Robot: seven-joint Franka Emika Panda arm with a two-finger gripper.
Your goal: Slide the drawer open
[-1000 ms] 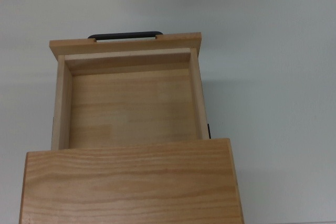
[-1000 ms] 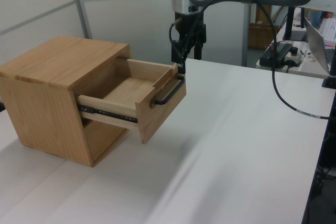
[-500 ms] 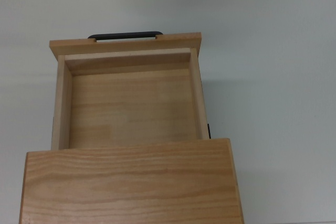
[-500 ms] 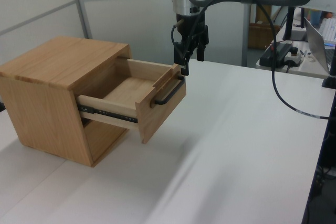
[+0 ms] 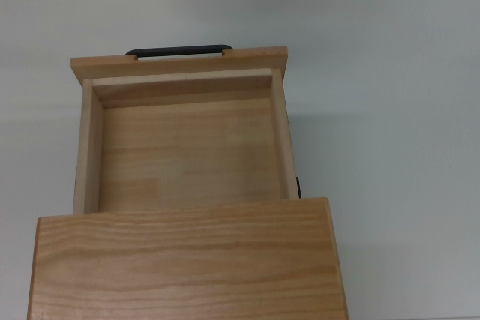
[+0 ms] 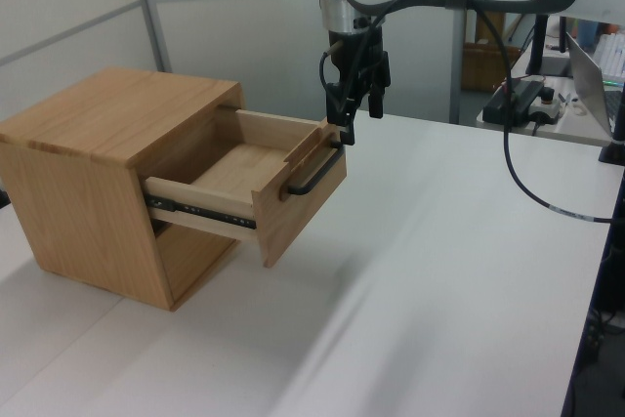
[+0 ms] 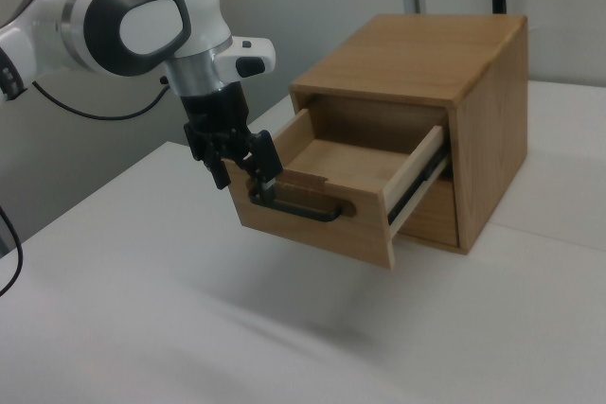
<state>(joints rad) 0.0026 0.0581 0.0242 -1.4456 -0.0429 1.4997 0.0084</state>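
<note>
The drawer (image 5: pixel 187 148) is a light wood tray standing pulled far out of the wooden cabinet (image 5: pixel 187 260), and it is empty inside. Its thin black bar handle (image 5: pixel 178 50) sits on the wide front panel. The left view shows the drawer (image 6: pixel 244 168) and handle (image 6: pixel 314 173), and the right view shows the same drawer (image 7: pixel 331 163) and handle (image 7: pixel 298 207). My gripper (image 6: pixel 359 124) hangs just above one end of the handle, open, with nothing between its fingers. In the right view the gripper (image 7: pixel 243 172) is beside the front panel's corner. The top view shows only the gripper's fingertips, at its top edge.
The cabinet (image 6: pixel 107 114) stands on a white table (image 6: pixel 439 271) that stretches wide in front of the drawer. A black cable (image 6: pixel 522 173) hangs from the arm at the left view's right. A laptop (image 6: pixel 598 70) and clutter sit beyond the table's far edge.
My gripper has shifted slightly toward the left view's right, just off the handle's end. The drawer has not moved.
</note>
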